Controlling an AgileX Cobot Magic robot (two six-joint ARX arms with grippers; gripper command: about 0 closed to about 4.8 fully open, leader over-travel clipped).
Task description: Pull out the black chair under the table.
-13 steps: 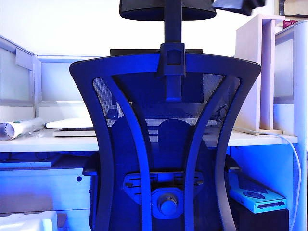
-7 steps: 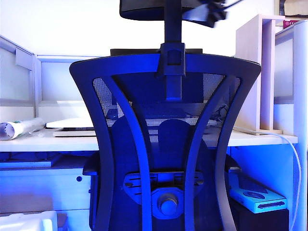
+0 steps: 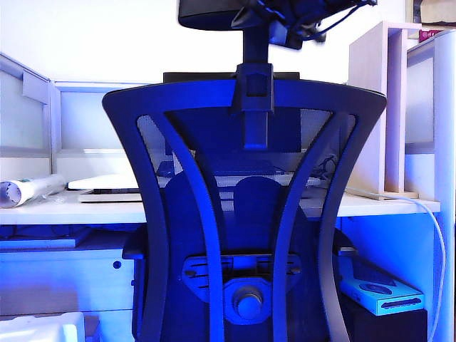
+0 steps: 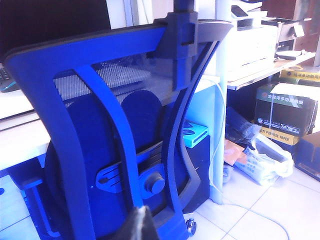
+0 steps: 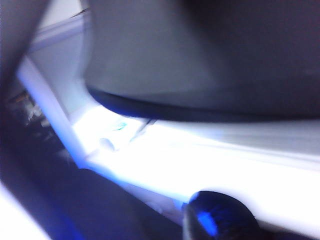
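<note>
Black chair [image 3: 242, 214] under table [image 3: 64, 208] | right tool [image 3: 296, 25] at headrest, blurred, state unclear | left tool [image 4: 141, 225] tip only

You see your right gripper [image 3: 303, 25] only as a blurred black blocky mass trailing thin dark cables, and your left gripper [image 4: 140, 225] as a dark, pale-edged finger tip.

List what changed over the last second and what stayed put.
The right gripper moved left along the top of the exterior view, from the upper right corner to the black chair's headrest. Whether it grips it cannot be told. The chair, the table and the left gripper, low behind the chair, stayed as they were.
</note>
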